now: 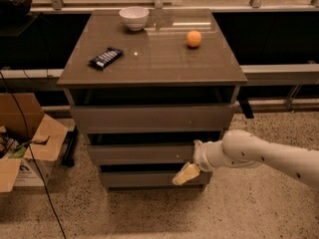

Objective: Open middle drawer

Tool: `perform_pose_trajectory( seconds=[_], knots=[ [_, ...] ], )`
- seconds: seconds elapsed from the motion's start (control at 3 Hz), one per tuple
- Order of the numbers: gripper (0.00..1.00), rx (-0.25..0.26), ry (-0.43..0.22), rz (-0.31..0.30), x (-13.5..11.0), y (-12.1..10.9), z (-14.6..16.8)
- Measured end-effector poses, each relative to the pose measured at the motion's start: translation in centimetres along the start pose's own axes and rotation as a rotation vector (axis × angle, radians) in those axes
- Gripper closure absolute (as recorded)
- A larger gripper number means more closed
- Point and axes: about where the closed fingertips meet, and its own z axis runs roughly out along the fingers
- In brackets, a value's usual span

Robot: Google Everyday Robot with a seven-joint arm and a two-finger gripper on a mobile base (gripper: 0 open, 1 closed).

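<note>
As far as I can tell, the middle drawer (139, 154), second of three in the cabinet (159, 63), looks basically shut, so the whole pull is left to do. One gripper (185, 174) hangs by its lower right corner, in front of the bottom drawer (134, 179); it's open. On top: one bowl (134, 18), one orange (194, 38), one snack bar (106, 58). One cardboard box (30, 143) on the floor.

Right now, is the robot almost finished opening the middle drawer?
Not yet. Done: the end effector is at the front of the cabinet, close to the right end of the middle drawer. In hand: it sits a little low, in front of the bottom drawer. Left: catching the middle drawer and pulling it out; it does not look pulled out.
</note>
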Motion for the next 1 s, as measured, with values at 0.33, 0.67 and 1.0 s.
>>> perform_pose_trajectory(
  seconds=[0.33, 0.67, 1.0],
  knots=[
    [0.0, 0.026, -0.025, 0.01, 0.1, -1.8, 2.3],
    [0.0, 0.035, -0.058, 0.057, 1.1, -4.1, 4.8],
    [0.0, 0.036, -0.077, 0.077, 1.4, -6.3, 6.9]
  ],
)
